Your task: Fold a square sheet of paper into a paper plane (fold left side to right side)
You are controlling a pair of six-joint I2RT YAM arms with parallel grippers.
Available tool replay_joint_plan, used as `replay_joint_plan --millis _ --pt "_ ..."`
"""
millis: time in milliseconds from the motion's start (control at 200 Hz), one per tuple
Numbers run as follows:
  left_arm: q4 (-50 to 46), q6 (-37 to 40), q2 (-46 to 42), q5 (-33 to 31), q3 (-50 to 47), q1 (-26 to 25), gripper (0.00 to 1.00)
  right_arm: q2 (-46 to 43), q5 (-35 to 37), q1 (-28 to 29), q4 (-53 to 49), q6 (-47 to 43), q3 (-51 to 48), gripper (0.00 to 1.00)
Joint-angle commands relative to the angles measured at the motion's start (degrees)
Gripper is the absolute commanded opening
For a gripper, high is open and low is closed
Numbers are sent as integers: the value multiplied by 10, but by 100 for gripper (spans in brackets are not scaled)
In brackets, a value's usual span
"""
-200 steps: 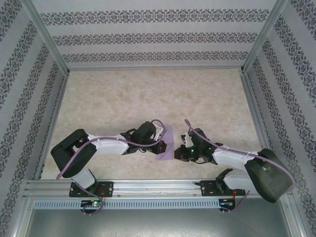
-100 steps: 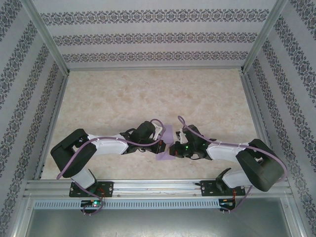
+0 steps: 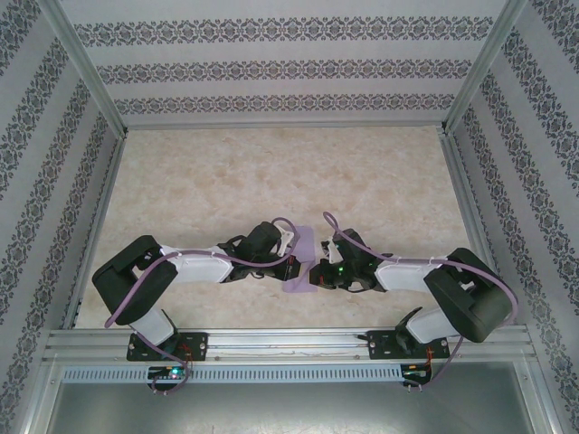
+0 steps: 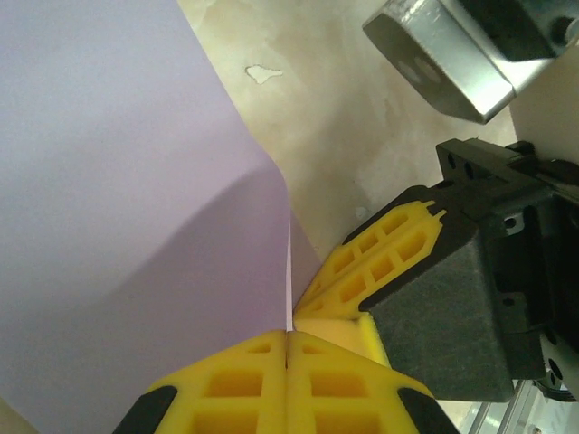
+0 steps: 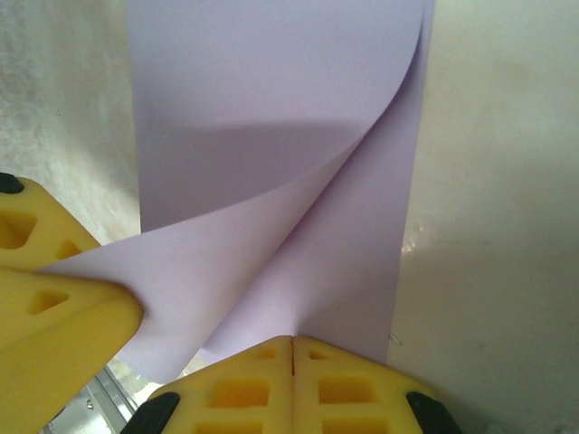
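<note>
Lavender paper, top cam: the square sheet of paper (image 3: 298, 287) lies on the table (image 3: 271, 172) just past the aluminium rail (image 3: 289, 336), roughly midway along it, partly hidden under the arms.
grippers, top cam: left gripper (image 3: 294, 263) and right gripper (image 3: 317, 271) meet over the sheet, a bit beyond the rail; jaws too small to read from here tbh.
paper, left wrist: sheet (image 4: 118, 181) bends up off the table, its edge running straight into the seam between the yellow fingers (image 4: 181, 393).
left gripper, left wrist: clamped tight on that edge, with the right gripper's fingertip (image 4: 412, 221) just beside it.
paper, right wrist: a flap (image 5: 226, 262) curls over the flat layer (image 5: 271, 63).
right gripper, right wrist: fingers (image 5: 190, 384) pressed together, pinching the sheet's near edge; the left gripper's finger (image 5: 54, 307) holds the flap's corner.
</note>
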Motion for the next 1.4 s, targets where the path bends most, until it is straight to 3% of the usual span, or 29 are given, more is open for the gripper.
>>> replay_joint_plan --millis 0,535,839,1394 --pt "25 -7 4 10 -7 10 0 24 25 5 -47 -4 -6 0" --pt "-12 28 -22 62 -7 21 0 -12 23 6 -86 -28 9 0" --pt "-44 42 -14 50 0 25 1 -6 20 6 -91 -34 9 0" --pt "17 37 10 66 -9 42 2 -7 13 6 -94 -35 11 0"
